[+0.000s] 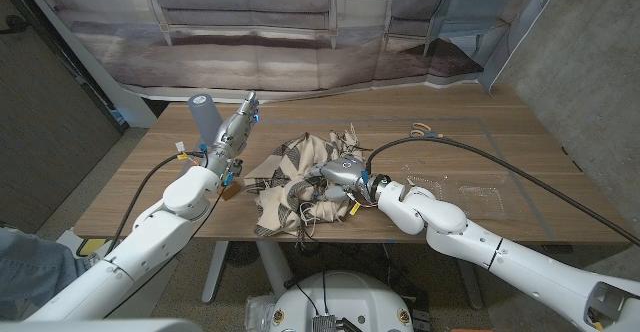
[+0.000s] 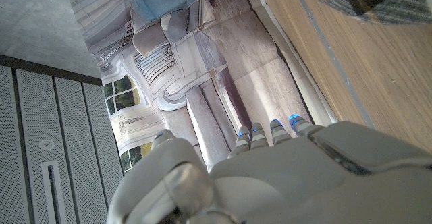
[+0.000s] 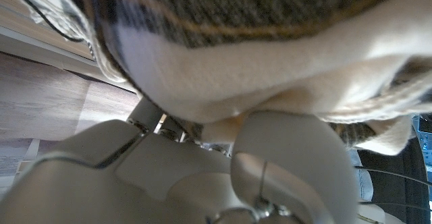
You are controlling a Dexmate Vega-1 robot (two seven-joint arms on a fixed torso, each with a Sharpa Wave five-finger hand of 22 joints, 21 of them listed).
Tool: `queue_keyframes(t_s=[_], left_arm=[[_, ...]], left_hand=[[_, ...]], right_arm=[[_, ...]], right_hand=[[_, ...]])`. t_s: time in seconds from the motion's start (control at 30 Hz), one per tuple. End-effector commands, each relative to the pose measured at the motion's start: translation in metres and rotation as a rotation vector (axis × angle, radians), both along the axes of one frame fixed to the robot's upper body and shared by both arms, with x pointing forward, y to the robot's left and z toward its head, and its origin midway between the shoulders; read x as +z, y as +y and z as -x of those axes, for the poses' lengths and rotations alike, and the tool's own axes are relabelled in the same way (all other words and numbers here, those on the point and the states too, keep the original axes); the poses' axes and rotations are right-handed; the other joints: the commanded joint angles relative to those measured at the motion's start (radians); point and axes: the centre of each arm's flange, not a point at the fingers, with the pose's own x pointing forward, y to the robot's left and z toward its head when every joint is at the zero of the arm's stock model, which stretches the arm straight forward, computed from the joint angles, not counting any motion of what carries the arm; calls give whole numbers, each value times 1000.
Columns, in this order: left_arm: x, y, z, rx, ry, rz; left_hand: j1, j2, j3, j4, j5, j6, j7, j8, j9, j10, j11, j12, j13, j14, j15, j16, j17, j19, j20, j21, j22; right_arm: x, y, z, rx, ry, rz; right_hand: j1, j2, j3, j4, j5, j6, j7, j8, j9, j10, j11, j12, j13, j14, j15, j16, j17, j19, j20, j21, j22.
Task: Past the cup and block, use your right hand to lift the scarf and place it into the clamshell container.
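The soft cream and brown checked scarf (image 1: 300, 177) lies bunched up in the middle of the picture on the wooden surface (image 1: 520, 207). The right robot hand (image 1: 343, 171) sits on top of it, pushed into the cloth. The right wrist view shows the scarf (image 3: 270, 55) pressed against the hand; whether the fingers grip it I cannot tell. The left robot hand (image 1: 238, 124) is at upper left beside a grey cup (image 1: 204, 114), fingers straight, holding nothing. The clear clamshell container (image 1: 470, 187) lies at right, apart from the scarf.

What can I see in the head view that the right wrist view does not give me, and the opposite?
Head view: the whole table, the grey cup by the left hand, the clear clamshell container, and how the scarf spreads. Right wrist view: the cloth's cream and plaid weave pressed close against the fingers. Both: the scarf with the right hand on it.
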Motion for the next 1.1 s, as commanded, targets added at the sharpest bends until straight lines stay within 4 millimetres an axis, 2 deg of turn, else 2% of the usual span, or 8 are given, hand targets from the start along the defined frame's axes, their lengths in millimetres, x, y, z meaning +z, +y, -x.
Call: queue_keyframes(t_s=[0.03, 0.2, 0.33, 0.37, 0.47, 0.63, 0.83, 1.1], left_arm=[[2, 1, -3, -1, 2, -3], [3, 0, -4, -1, -2, -1], [4, 0, -4, -6, -5, 3], [4, -1, -4, -3, -5, -1], [6, -1, -5, -5, -9, 0], [7, -1, -5, -8, -10, -1], [7, -1, -6, -11, -7, -6], [9, -1, -7, -14, -7, -13]], left_hand=[[12, 2, -6, 1, 0, 7, 0, 1, 5, 5, 0, 3, 4, 4, -2, 1, 1, -105, 6, 3, 5], [13, 3, -7, 1, -1, 7, 0, 1, 5, 6, 1, 3, 4, 5, -1, 1, 1, -106, 6, 3, 5], [13, 3, -7, 1, -1, 7, 0, 1, 5, 5, 1, 3, 4, 4, -2, 1, 1, -106, 6, 3, 5], [13, 3, -8, 1, -1, 8, -1, 1, 5, 6, 1, 3, 4, 4, -1, 1, 1, -105, 6, 3, 5], [14, 3, -8, 1, -1, 8, -1, 1, 5, 6, 0, 3, 4, 3, -2, 0, 1, -106, 7, 3, 5], [14, 4, -9, 1, -1, 8, 0, 1, 5, 6, 1, 3, 4, 2, -1, 0, 1, -106, 7, 3, 5], [15, 4, -10, 2, -1, 9, 1, 1, 5, 6, 1, 3, 4, 4, -1, 0, 1, -106, 7, 3, 5], [16, 5, -12, 2, -1, 9, 0, 0, 5, 7, 0, 3, 4, 3, -1, -1, 1, -107, 8, 3, 5]], right_arm=[[1, 1, -2, 15, -8, -23], [3, 1, -2, 21, -7, -36], [3, 1, -2, 24, -9, -44], [4, 0, -2, 26, -11, -49], [6, -1, -2, 38, -18, -69], [12, -4, 1, 53, -30, -106], [17, -7, 3, 56, -42, -140], [22, -8, 8, 62, -66, -173]], right_hand=[[60, 27, 21, -8, -16, 58, 0, 37, 25, 28, -15, 19, 17, 68, -119, 25, 40, 46, -55, 41, 10], [140, 47, 39, -18, -39, 93, 1, 70, 50, 62, -20, 43, 39, 114, -142, 48, 99, 79, -88, 88, 22], [198, 60, 46, -15, -66, 102, 2, 95, 76, 75, -32, 52, 65, 132, -153, 62, 153, 83, -93, 125, 32], [223, 63, 50, -16, -77, 108, 3, 108, 89, 84, -23, 55, 76, 145, -157, 71, 173, 86, -94, 142, 36], [298, 77, 62, -17, -112, 126, 7, 147, 127, 95, -31, 55, 112, 183, -164, 99, 228, 89, -96, 193, 53], [373, 77, 60, -15, -157, 142, 12, 184, 172, 124, -44, 64, 165, 209, -171, 127, 297, 83, -96, 263, 79], [418, 79, 59, -14, -178, 159, 13, 193, 178, 132, -44, 66, 201, 228, -172, 143, 338, 84, -97, 315, 98], [435, 78, 57, -11, -186, 169, 14, 194, 177, 133, -43, 64, 220, 239, -172, 149, 355, 81, -97, 342, 107]])
